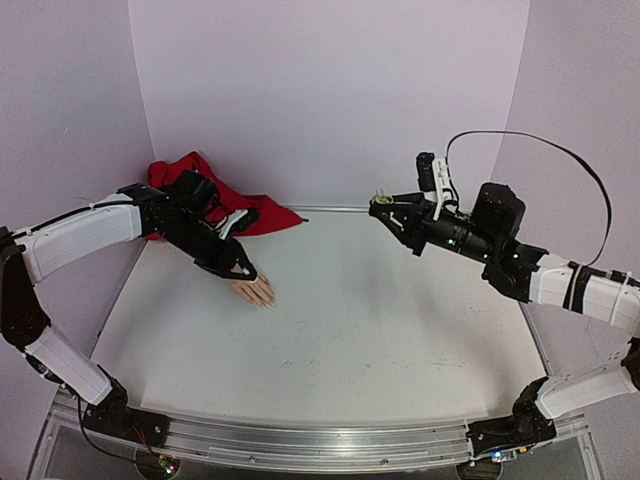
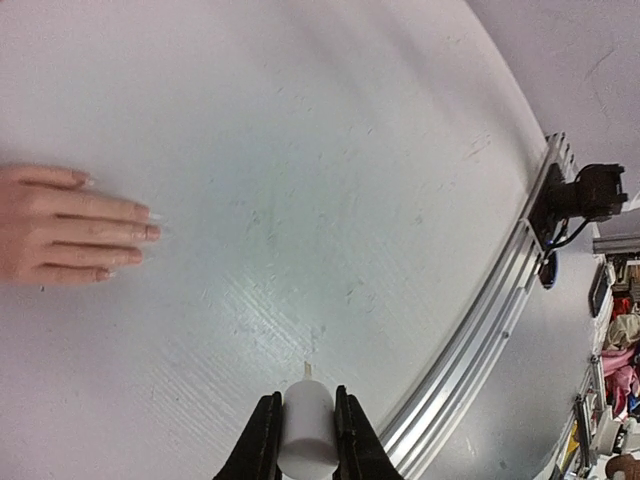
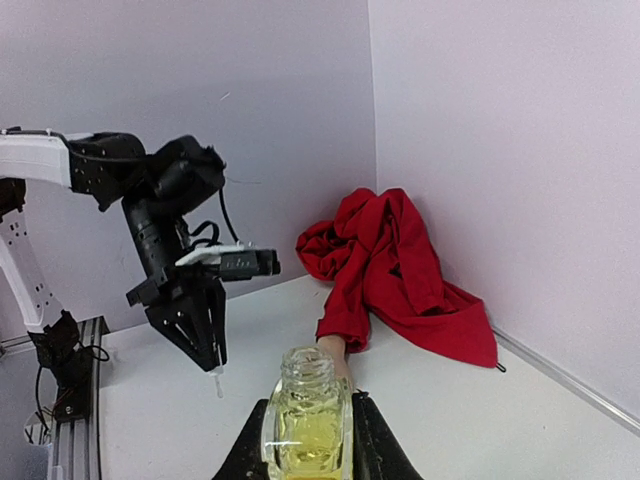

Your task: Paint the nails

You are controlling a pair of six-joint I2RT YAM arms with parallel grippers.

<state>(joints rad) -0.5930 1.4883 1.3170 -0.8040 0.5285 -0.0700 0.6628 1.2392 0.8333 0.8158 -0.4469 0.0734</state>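
Note:
A pale peach mannequin hand (image 1: 254,291) lies flat on the white table, its red sleeve (image 1: 195,185) bunched in the back left corner. Its fingertip nails (image 2: 150,222) show at the left of the left wrist view. My left gripper (image 1: 243,270) is shut on a white cap with a thin brush (image 2: 306,425), held just above the table, beside the hand. My right gripper (image 1: 384,207) is shut on an open glass bottle of yellowish polish (image 3: 307,420), held up at the back right, far from the hand. The hand's wrist (image 3: 335,350) shows behind the bottle.
Lilac walls close the back and sides. An aluminium rail (image 1: 300,440) runs along the near table edge. The red cloth (image 3: 395,265) spreads along the back wall. A black cable (image 1: 560,160) loops above the right arm.

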